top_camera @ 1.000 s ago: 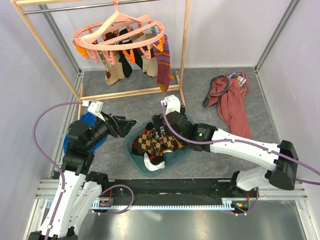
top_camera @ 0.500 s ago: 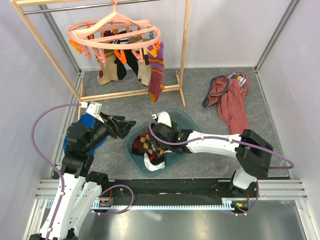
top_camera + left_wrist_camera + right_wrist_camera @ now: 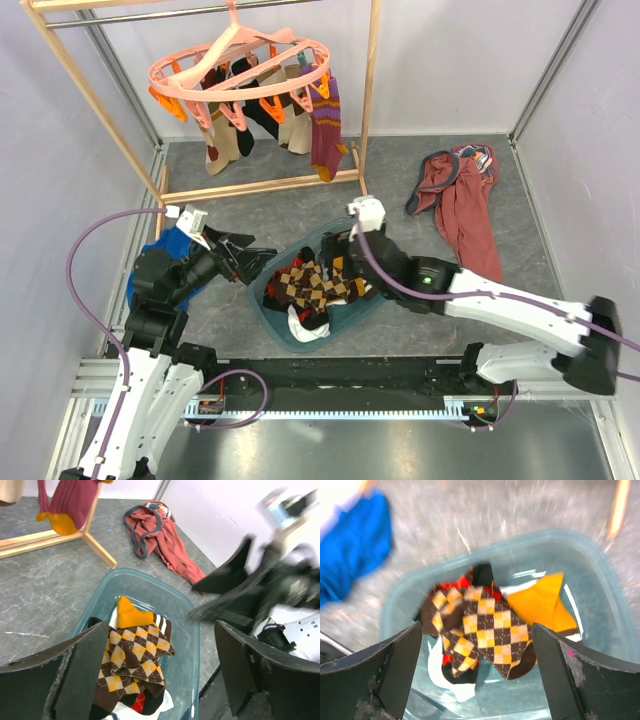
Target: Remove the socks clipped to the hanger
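Left tool (image 3: 161,627) and right tool (image 3: 477,627) are both spread apart and empty at the teal plastic basin (image 3: 275,325) near the desk's near edge. It holds brown-yellow argyle socks (image 3: 312,285). Other assorted socks (image 3: 326,125) hang clipped on the round salmon-pink plastic hanger (image 3: 300,44) over the far-left corner.

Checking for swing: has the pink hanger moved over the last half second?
Yes. The hanger swung right; its purple striped sock now hangs nearer the wooden rack's right post.
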Controlling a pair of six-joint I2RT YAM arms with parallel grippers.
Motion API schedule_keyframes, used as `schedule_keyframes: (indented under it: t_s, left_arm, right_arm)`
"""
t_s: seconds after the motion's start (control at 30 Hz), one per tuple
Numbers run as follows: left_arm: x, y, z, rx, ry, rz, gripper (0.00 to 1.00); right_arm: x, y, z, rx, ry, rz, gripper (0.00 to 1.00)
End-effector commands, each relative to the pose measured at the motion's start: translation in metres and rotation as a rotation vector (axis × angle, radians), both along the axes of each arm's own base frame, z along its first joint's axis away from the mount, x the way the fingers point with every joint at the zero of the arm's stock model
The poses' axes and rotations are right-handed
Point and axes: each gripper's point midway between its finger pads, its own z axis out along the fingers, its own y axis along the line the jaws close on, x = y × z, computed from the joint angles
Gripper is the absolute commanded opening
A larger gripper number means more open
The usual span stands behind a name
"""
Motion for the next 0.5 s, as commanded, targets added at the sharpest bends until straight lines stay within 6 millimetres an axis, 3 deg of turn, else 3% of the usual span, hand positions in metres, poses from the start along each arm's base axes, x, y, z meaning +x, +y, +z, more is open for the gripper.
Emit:
schedule_keyframes:
  t_s: [0.0, 0.07, 0.27, 0.47]
  left_arm:
    - [-0.013, -0.006, 0.016, -0.003, -0.103, -0.066, 0.98]
    - [-0.017, -0.007, 0.022, -0.014, -0.130, -0.080, 0.99]
    - [-0.022, -0.013, 0.022, -0.027, -0.129, -0.123, 0.99]
    - [-0.024, -0.014, 0.023, -0.023, -0.139, -0.132, 0.99]
  right_arm:
    - [0.001, -0.034, 0.038, 0.073, -0.093, -0.095, 0.98]
    - [-0.001, -0.052, 0.053, 0.140, -0.121, -0.147, 0.98]
    - [-0.015, -0.070, 0.089, 0.324, -0.185, -0.119, 0.98]
    - [-0.021, -0.085, 0.094, 0.369, -0.226, -0.113, 0.98]
